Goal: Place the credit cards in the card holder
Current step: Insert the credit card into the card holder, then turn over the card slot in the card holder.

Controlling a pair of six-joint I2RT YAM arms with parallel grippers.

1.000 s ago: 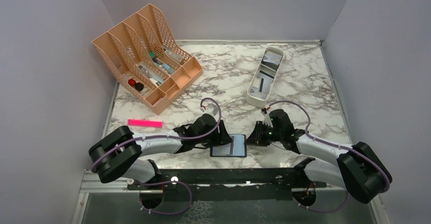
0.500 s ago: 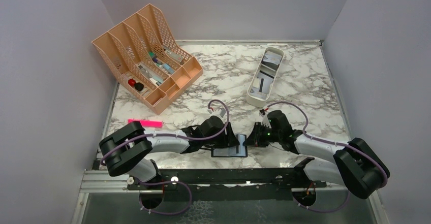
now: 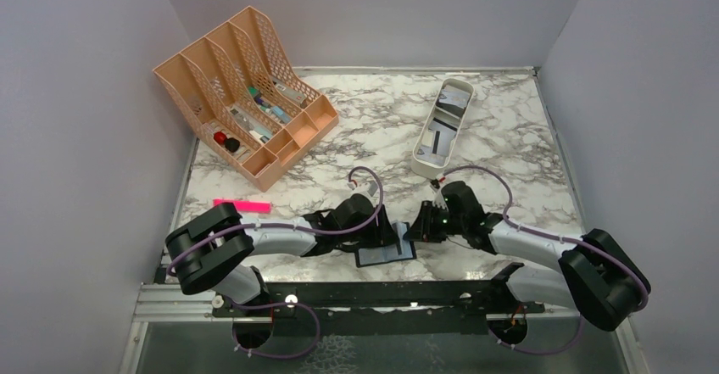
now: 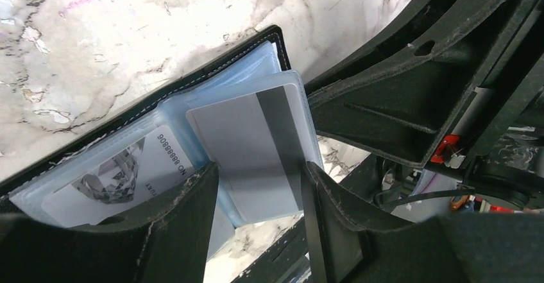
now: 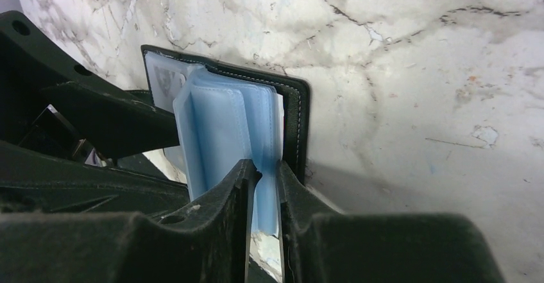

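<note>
From above, the card holder (image 3: pixel 383 256) lay open at the lower middle of the marble desk (image 3: pixel 509 128), just ahead of the arm bases. The left hand (image 3: pixel 397 240) was on it from the left and the right hand (image 3: pixel 415 231) was at its right edge, the two nearly touching. More credit cards (image 3: pixel 442 121) lay in a white tray (image 3: pixel 421 155) toward the upper right, well apart from the holder. A peach organiser (image 3: pixel 246 94) stood at the upper left and a pink marker (image 3: pixel 242 206) lay at the left. In the left wrist view, the left hand stood about half open and held a grey card (image 4: pixel 247 148) with a dark stripe by its long edges at the centre of the frame. The card's upper end lay over the holder's blue sleeves (image 4: pixel 173 113), and a printed card (image 4: pixel 122 180) sat in a sleeve at the lower left. In the right wrist view, the right hand's fingers (image 5: pixel 218 212) were nearly closed, pinching the outer edge of the sleeves at the lower middle, beside the holder's black cover.
</note>
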